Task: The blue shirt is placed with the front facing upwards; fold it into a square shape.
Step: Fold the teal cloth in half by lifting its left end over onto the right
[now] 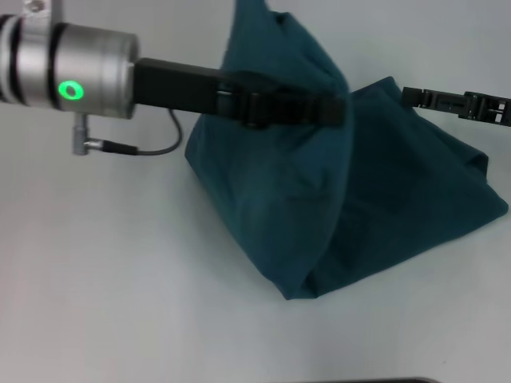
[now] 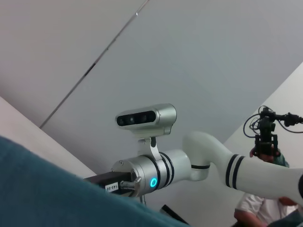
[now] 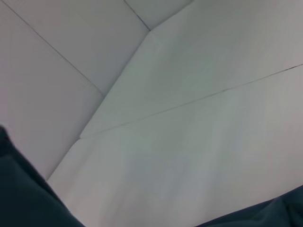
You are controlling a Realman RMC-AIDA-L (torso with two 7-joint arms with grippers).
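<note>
Only the left gripper pinches the blue shirt, lifted over the tabletop's far edge

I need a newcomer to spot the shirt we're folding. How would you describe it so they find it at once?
Look at the white table in the head view: the blue shirt is the large dark teal heap of cloth on its middle and right. The left gripper lifts one part into a peak, while the right gripper is at its far right edge. It is the only fabric there.

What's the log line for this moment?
left gripper: lifting fold of blue shirt | right gripper: at shirt's far edge | fold: unfinished
</note>
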